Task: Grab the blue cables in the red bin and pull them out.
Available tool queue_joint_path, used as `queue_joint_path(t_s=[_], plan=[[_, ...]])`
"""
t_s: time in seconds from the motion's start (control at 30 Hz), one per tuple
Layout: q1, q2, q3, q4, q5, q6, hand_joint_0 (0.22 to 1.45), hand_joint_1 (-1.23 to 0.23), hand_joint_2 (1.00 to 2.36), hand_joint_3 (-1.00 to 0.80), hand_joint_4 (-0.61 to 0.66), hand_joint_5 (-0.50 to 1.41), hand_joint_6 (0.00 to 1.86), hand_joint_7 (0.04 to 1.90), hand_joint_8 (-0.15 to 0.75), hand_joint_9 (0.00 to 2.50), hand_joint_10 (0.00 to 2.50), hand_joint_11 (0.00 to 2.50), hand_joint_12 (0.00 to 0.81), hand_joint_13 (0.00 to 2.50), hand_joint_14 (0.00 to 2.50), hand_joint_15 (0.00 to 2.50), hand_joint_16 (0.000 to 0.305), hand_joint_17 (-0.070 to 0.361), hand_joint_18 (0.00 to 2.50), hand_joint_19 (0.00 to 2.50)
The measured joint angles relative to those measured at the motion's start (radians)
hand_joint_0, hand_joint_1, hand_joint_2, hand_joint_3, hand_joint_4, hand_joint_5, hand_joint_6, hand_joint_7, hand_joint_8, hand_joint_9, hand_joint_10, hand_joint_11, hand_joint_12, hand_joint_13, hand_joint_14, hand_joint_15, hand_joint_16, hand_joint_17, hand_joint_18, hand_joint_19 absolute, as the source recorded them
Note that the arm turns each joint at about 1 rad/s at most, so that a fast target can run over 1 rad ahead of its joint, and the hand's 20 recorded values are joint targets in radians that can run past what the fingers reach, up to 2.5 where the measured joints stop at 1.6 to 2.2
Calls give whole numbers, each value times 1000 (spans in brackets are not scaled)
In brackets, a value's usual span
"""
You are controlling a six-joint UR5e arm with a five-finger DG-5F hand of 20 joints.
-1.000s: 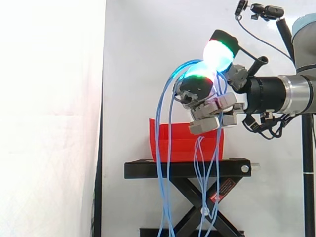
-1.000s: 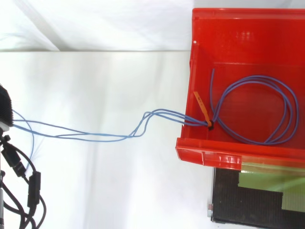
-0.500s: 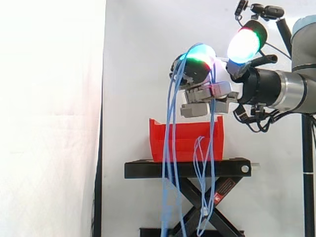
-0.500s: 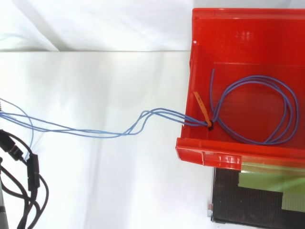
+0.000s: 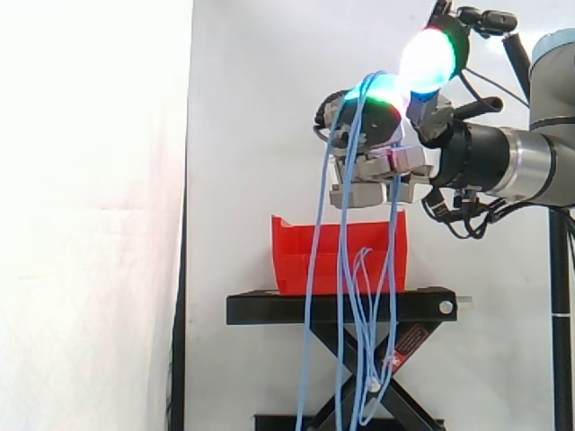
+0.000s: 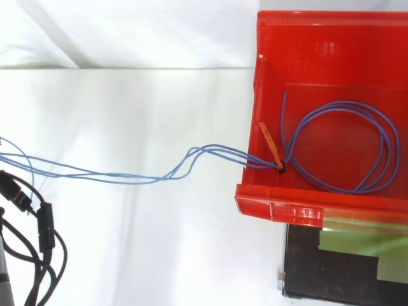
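Above the red bin (image 5: pixel 301 260), hand (image 5: pixel 377 166) is up high with fingers curled round the blue cables (image 5: pixel 342 269). Strands go over the top of the glowing pads and hang down both sides of the hand, past the bin front and the black stand (image 5: pixel 269 308), nearly to the floor. From the top view, one loop of cable lies on the bin floor (image 6: pixel 319 51), cinched by an orange tie (image 6: pixel 271 145) at the left wall. Strands cross that wall and run off toward the left edge.
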Motion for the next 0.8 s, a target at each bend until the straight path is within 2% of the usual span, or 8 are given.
queue_joint_path(t_s=[0.33,0.8], plan=[[0,0,0,-1,0,0,640,-762,1000,-1000,300,864,465,509,259,1154,360,1591,507,1489,7,1574,60,135,958,1057],[0,0,0,-6,0,0,638,-732,1000,-1000,321,950,502,522,206,1326,156,1710,507,1542,13,1574,59,133,1017,1054]])
